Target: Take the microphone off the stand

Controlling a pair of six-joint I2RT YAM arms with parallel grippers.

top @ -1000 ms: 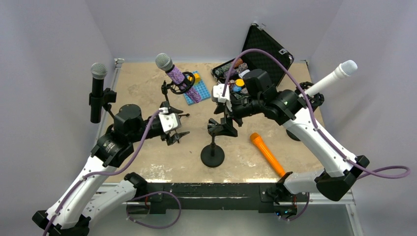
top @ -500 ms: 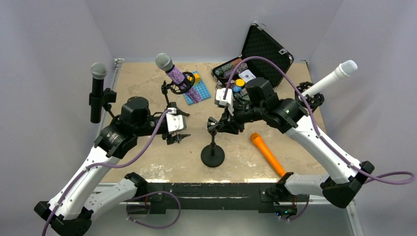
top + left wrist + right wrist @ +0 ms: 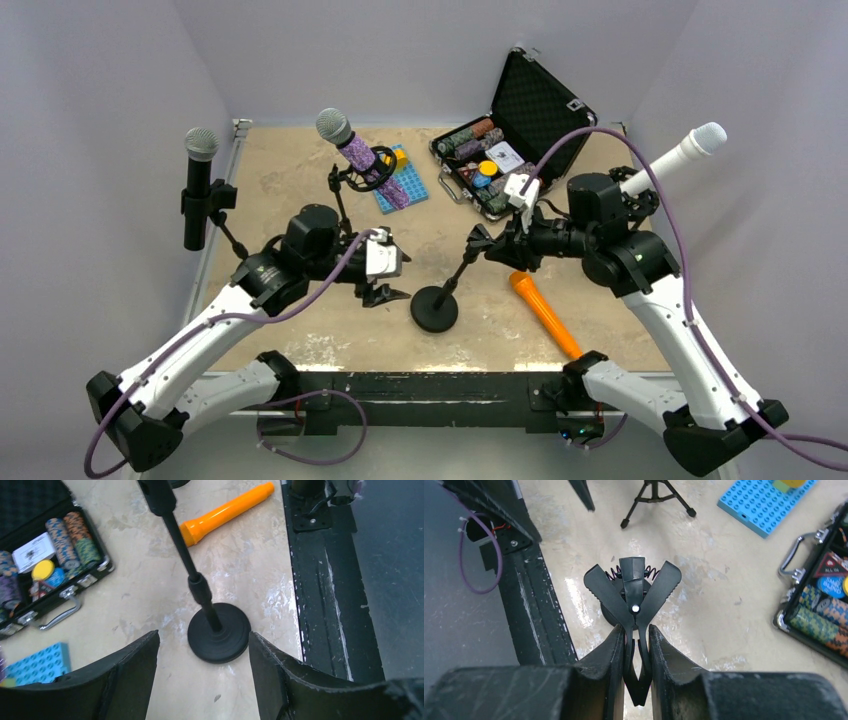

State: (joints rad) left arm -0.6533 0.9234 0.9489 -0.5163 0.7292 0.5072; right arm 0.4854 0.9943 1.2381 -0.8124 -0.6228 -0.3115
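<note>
A black stand with a round base [image 3: 435,308] [image 3: 219,639] leans to the right, and its spring clip [image 3: 478,241] [image 3: 633,587] holds nothing. My right gripper [image 3: 488,246] [image 3: 637,630] is shut on the clip's jaws. An orange microphone [image 3: 543,313] [image 3: 225,512] lies flat on the table just right of the base. My left gripper [image 3: 386,291] [image 3: 202,637] hovers well above the table, left of the base. Its fingers are open and empty and touch nothing.
Three more microphones sit in stands: a black one [image 3: 199,185] at the left edge, a purple one [image 3: 356,152] on a tripod [image 3: 656,495], a white one [image 3: 675,158] at the right. An open case of poker chips [image 3: 490,165] [image 3: 45,555] and a blue studded plate [image 3: 403,180] [image 3: 764,502] lie at the back.
My right gripper has shut on the clip and pulled it right, tilting the stand. My left gripper has moved right toward the base, its jaws a little narrower.
</note>
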